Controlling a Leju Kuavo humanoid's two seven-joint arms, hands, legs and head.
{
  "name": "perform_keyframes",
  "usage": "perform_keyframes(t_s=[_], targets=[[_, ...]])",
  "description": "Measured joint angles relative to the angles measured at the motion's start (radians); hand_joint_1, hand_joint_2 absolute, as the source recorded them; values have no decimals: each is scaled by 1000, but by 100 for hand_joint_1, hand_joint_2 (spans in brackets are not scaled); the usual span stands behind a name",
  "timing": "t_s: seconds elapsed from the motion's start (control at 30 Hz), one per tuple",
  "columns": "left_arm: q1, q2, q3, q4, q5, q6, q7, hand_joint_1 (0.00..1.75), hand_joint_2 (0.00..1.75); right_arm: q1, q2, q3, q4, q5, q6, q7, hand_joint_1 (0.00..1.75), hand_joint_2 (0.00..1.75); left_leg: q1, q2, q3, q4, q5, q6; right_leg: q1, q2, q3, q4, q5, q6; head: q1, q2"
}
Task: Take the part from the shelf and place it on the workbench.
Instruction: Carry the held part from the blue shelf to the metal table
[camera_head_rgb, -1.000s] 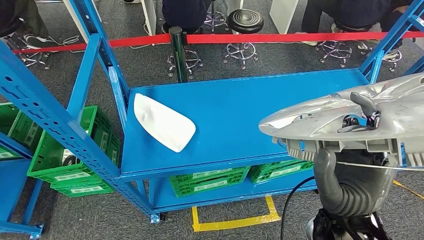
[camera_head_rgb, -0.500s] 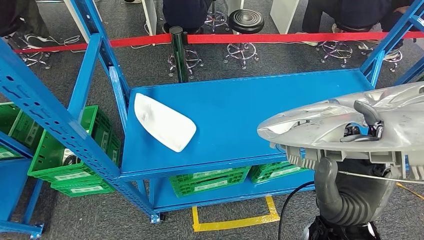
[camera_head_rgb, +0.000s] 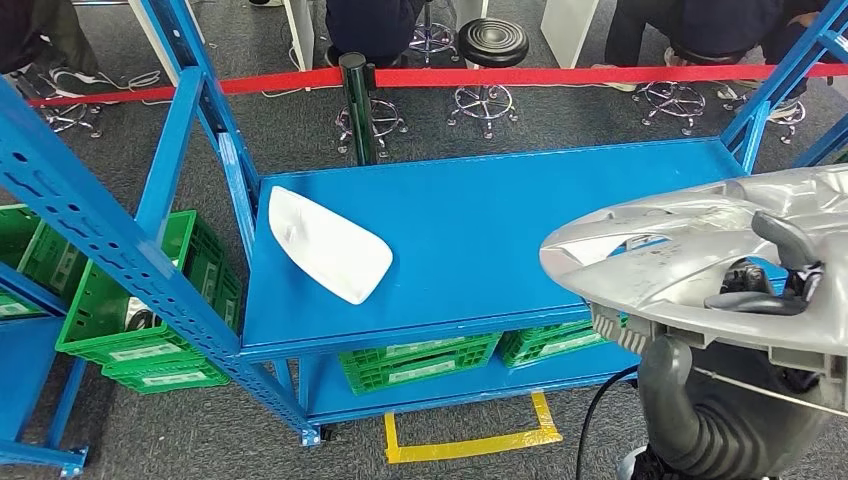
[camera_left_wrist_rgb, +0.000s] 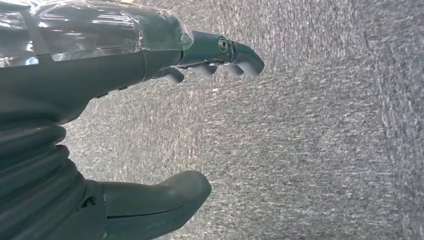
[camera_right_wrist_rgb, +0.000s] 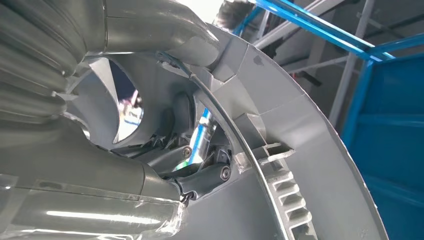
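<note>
Silver wheel-cover part (camera_head_rgb: 700, 255): shifted right and lower than a second ago, held above the blue shelf (camera_head_rgb: 480, 230) near its right front corner. Right hand (camera_head_rgb: 775, 275) grips it through an opening, thumb on its rim. Left hand (camera_left_wrist_rgb: 100, 125): fingers apart, empty, over grey floor (camera_left_wrist_rgb: 310, 150).

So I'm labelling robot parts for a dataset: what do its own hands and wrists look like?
The left hand has a thick grey thumb, darker fingers with pale tips, a grey ribbed wrist cover and a clear film wrap. The right hand looks alike; a black cable hangs below it.
</note>
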Motion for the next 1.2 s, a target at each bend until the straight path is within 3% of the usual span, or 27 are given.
perform_keyframes(t_s=[0.3, 0.6, 1.2], targets=[[0, -11, 2, 0, -1, -5, 2, 0, 175, -11, -1, 6, -44, 32, 0, 25, 175, 175, 0, 1, 0, 0, 0, 0, 0, 0, 0, 0, 0, 0, 0, 0], [0, -25, 6, 0, 0, -27, -57, 0, 175, -37, -12, 22, -61, 64, 0, 78, 175, 175, 0, 3, 0, 0, 0, 0, 0, 0, 0, 0, 0, 0, 0, 0], [0, -41, 17, 0, -1, -28, -71, 0, 175, -55, -29, 43, -68, 61, 0, 100, 175, 175, 0, 3, 0, 0, 0, 0, 0, 0, 0, 0, 0, 0, 0, 0]])
